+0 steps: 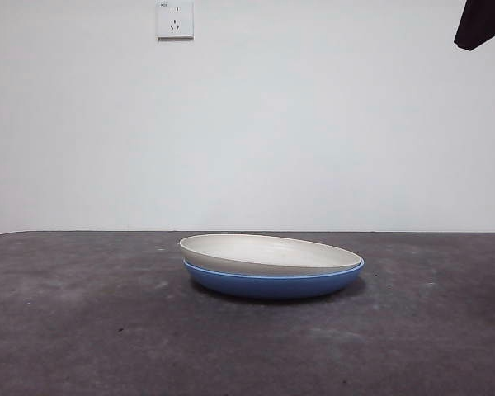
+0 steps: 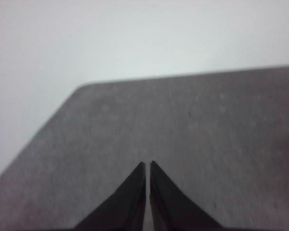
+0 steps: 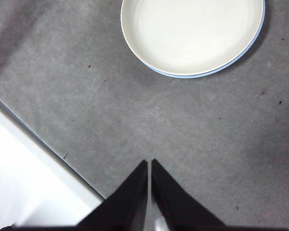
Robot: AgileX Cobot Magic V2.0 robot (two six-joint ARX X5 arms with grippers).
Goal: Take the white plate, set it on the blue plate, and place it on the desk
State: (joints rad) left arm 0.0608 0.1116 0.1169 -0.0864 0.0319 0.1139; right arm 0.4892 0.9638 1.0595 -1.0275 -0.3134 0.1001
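White plate (image 1: 268, 252) tilted atop blue plate (image 1: 272, 283)

- From my front camera, the white plate (image 1: 268, 252) hides nearly all of the blue plate's (image 1: 272, 284) inside; I see only the blue outer wall and a thin rim line.
- In my right wrist view the white plate (image 3: 192, 33) is cut off by the picture's edge, and the blue plate (image 3: 183, 75) shows only as a thin sliver along one side.
- My left wrist view is blurred; the desk (image 2: 207, 125) texture is soft and neither plate shows.
- At the front view's top corner, a black tip (image 1: 481, 22) is cut off; it is my right gripper.
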